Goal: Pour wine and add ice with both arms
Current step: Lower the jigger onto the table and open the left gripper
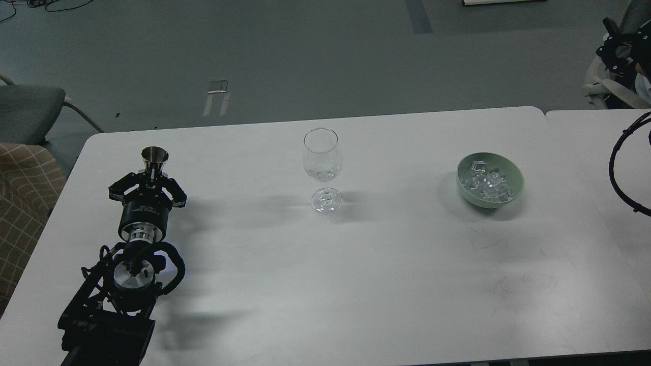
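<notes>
A clear stemmed wine glass stands upright at the middle of the white table. A small amount of clear wine lies in the bottom of its bowl. A pale green bowl holding several ice cubes sits to the right. My left gripper is at the table's left side, shut on a small metal cone-shaped cup that stands upright, low over or on the table. Of my right arm only the black gripper and a black cable loop show at the right edge.
A second white table adjoins on the right. A grey chair and a checked cushion stand beyond the left edge. A chair is at the far right.
</notes>
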Controlling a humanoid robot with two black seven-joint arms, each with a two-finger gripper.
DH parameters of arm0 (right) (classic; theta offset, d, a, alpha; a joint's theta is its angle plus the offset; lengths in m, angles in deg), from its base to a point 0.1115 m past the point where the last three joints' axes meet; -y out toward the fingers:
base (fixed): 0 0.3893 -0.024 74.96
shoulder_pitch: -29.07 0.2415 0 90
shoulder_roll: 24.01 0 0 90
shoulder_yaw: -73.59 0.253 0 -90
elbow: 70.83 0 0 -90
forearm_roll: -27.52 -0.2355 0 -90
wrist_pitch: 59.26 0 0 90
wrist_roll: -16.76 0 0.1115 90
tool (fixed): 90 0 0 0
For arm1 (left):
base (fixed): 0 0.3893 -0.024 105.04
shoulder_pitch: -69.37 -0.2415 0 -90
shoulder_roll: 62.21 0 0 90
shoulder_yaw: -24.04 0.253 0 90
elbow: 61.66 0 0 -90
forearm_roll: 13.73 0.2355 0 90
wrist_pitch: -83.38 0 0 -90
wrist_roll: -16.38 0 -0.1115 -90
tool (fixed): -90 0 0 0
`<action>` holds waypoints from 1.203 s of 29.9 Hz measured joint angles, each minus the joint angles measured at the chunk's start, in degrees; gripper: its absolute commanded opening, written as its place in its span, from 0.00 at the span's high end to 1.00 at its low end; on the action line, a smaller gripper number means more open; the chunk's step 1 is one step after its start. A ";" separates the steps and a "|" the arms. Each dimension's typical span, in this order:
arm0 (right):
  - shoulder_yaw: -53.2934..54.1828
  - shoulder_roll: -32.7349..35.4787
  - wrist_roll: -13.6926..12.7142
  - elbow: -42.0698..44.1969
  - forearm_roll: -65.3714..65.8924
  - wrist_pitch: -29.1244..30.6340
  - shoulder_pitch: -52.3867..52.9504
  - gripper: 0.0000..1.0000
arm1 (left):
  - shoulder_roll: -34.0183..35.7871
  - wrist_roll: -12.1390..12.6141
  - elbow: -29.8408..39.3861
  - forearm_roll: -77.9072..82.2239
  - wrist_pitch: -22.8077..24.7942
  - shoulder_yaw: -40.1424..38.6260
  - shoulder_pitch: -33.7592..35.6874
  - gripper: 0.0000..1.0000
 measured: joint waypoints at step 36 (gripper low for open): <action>0.02 -0.04 0.09 -0.14 0.00 -0.16 -1.08 0.00 | -0.13 0.78 -0.92 0.91 -1.72 0.99 2.60 0.69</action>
